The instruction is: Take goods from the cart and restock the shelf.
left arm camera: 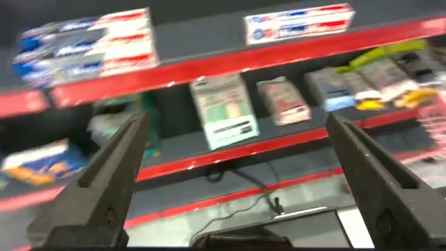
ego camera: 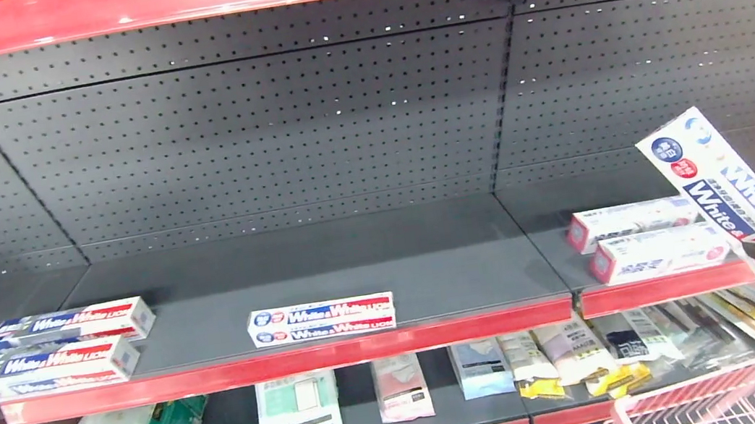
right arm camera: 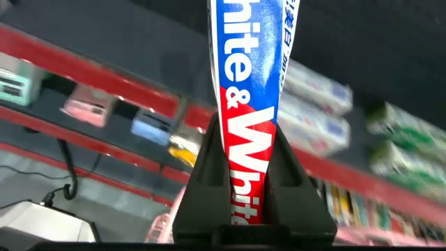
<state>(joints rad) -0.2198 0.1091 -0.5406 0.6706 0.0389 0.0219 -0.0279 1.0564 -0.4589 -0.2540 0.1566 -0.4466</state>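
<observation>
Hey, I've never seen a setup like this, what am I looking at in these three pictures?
This is a two-armed robot restocking a shop shelf. The wide picture comes from a camera on its head; several toothpaste boxes lie flat on the shelf. The other two come from cameras on its wrists. The right pincer is shut on a tilted toothpaste box near the wire cart. The left pincer is open, holding nothing.
</observation>
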